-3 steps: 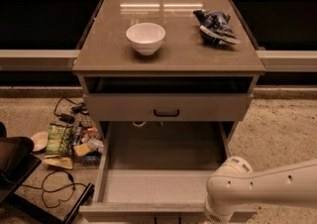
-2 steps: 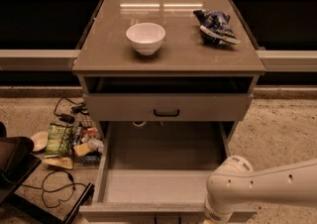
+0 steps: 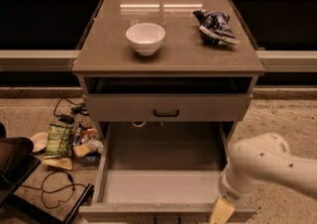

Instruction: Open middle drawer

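Note:
The middle drawer (image 3: 161,186) stands pulled far out of the grey-beige cabinet, and its empty inside shows. Its front panel (image 3: 148,212) lies at the bottom edge of the camera view, with the handle barely visible. The top drawer (image 3: 166,107), with a small black handle, is shut above it. The lowest drawer is hidden under the open one. My white arm (image 3: 262,166) reaches in from the lower right. My gripper (image 3: 221,212) hangs at the open drawer's front right corner, cut off by the frame edge.
A white bowl (image 3: 145,37) and a blue snack bag (image 3: 216,26) sit on the cabinet top (image 3: 168,57). On the floor to the left lie snack packets (image 3: 62,141), cables (image 3: 54,188) and a dark object (image 3: 12,168). A low ledge runs behind the cabinet.
My arm has risen. The drawer stays pulled out, and my gripper is still near its front right corner.

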`<state>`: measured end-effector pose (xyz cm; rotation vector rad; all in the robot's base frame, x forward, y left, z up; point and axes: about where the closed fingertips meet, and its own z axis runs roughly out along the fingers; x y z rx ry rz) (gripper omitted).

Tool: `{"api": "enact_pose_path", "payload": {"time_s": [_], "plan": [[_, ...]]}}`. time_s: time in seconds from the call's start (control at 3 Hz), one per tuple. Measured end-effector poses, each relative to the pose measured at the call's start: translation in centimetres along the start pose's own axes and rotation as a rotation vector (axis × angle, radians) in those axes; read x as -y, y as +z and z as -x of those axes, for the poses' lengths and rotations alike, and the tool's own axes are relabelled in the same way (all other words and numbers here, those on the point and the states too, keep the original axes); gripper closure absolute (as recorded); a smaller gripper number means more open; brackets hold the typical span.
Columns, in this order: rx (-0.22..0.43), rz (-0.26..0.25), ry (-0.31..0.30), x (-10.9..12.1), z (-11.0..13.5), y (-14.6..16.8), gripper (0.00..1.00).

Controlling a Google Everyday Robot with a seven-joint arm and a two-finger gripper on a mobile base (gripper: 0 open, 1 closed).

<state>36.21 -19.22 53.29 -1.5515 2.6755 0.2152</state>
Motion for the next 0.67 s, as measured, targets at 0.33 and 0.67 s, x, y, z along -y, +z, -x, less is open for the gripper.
{"api": "enact_pose_path", "payload": {"time_s": [0.33,0.67], "plan": [[0.055,-0.064,-0.105,0.9,2.0,-13.5,0.00],[0.010,-0.129,-0.265,0.0,2.3,-21.4,0.00]]}}
